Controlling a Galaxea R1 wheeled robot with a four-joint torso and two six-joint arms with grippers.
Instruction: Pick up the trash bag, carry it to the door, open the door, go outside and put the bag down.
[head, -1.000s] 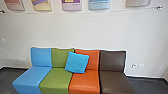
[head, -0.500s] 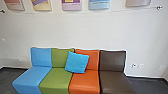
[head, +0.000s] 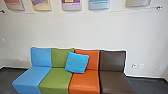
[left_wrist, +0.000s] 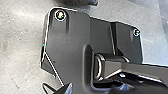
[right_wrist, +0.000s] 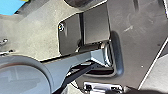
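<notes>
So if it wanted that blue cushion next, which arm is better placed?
Probably the left, only slightly: in the head view the cushion sits a little left of centre, leaning where the green backrest meets the orange one. I can't tell whether either could reach it.

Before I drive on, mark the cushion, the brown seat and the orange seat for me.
Cushion (head: 77, 62): head view, middle of its front face.
Brown seat (head: 113, 61): head view, its backrest.
Orange seat (head: 85, 81): head view, the sitting part.
</notes>
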